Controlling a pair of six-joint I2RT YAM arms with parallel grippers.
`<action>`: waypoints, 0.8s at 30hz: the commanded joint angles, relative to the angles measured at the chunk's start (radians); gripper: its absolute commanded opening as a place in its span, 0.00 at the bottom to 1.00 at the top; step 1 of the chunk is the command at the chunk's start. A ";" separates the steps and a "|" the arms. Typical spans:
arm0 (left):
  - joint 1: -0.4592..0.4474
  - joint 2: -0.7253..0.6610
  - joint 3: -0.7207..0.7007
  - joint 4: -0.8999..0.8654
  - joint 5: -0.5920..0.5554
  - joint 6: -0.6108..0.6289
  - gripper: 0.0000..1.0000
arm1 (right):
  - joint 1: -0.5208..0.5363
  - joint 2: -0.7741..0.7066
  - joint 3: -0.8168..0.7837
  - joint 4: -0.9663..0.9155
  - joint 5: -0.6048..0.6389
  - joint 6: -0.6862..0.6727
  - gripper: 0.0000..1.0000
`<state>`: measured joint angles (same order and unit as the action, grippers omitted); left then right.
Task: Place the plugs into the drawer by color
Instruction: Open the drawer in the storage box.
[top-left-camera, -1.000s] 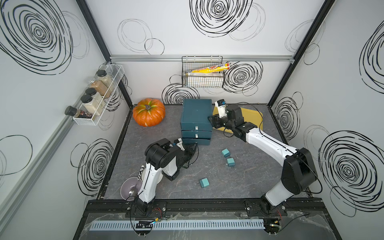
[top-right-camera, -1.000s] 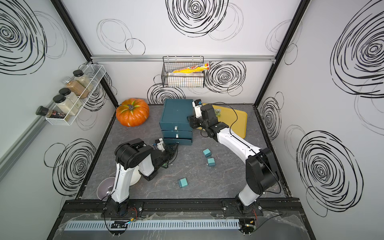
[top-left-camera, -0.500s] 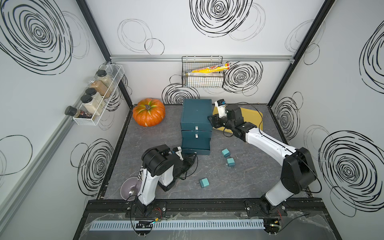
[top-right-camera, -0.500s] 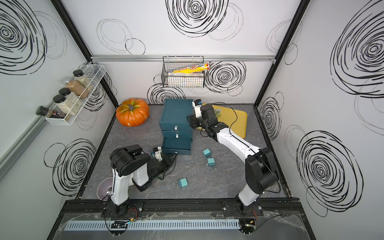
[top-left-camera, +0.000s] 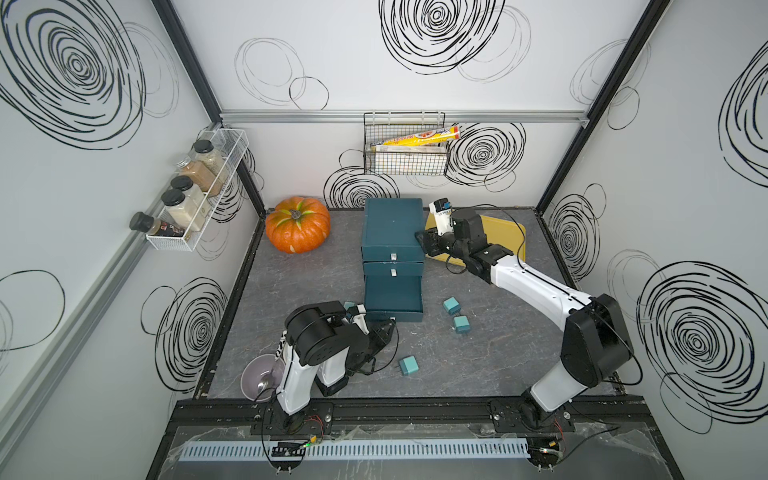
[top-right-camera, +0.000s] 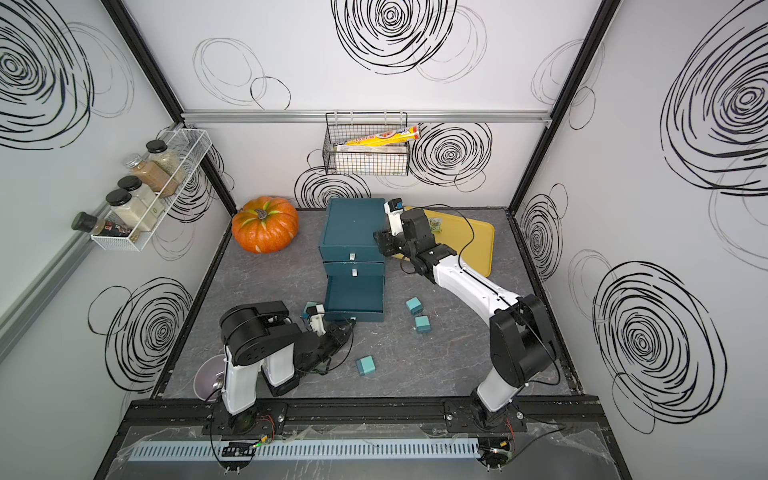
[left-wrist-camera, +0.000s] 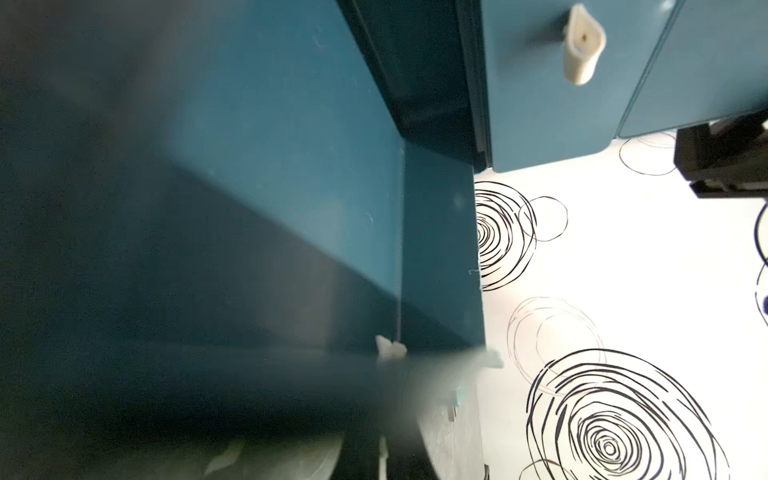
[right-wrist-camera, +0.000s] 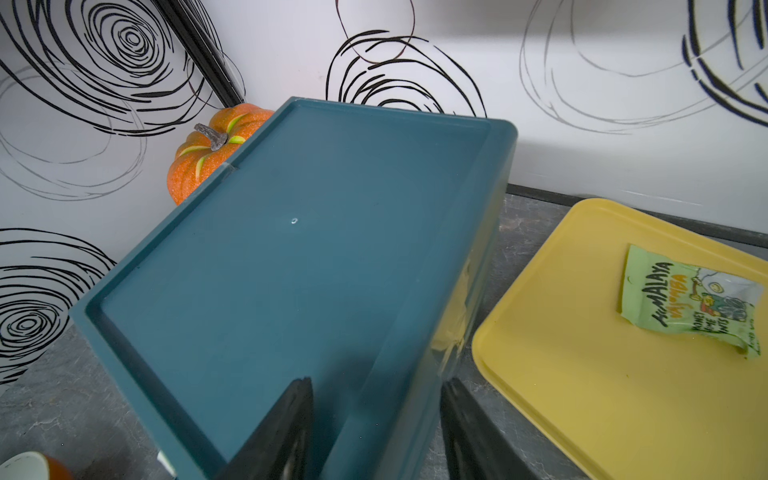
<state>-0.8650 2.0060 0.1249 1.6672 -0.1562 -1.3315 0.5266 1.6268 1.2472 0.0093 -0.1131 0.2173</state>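
Centre frame, the right pincer (top-left-camera: 423, 243) hovers half open over the drawer cabinet (top-left-camera: 392, 226). The left pincer (top-left-camera: 385, 329), closed on the bottom pull tab (top-left-camera: 392, 319), holds that drawer open for teal plugs (top-left-camera: 451, 306).

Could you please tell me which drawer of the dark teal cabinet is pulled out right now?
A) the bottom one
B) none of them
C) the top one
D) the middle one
A: in both top views the bottom drawer juts forward from the cabinet, while the two drawers above it sit closed.

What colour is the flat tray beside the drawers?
The tray is yellow, seen best in the right wrist view.
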 joint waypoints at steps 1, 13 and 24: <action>-0.011 0.035 -0.054 0.212 0.001 0.035 0.00 | -0.005 0.054 -0.017 -0.122 0.021 -0.024 0.54; -0.004 -0.042 -0.047 0.161 0.011 0.093 0.51 | -0.005 0.045 -0.014 -0.123 -0.018 -0.022 0.72; -0.025 -0.288 0.077 -0.293 0.045 0.162 0.75 | -0.005 -0.061 -0.092 -0.039 -0.016 -0.012 0.76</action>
<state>-0.8829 1.7664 0.1600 1.4944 -0.1268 -1.2228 0.5198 1.5898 1.1976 0.0349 -0.1360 0.2192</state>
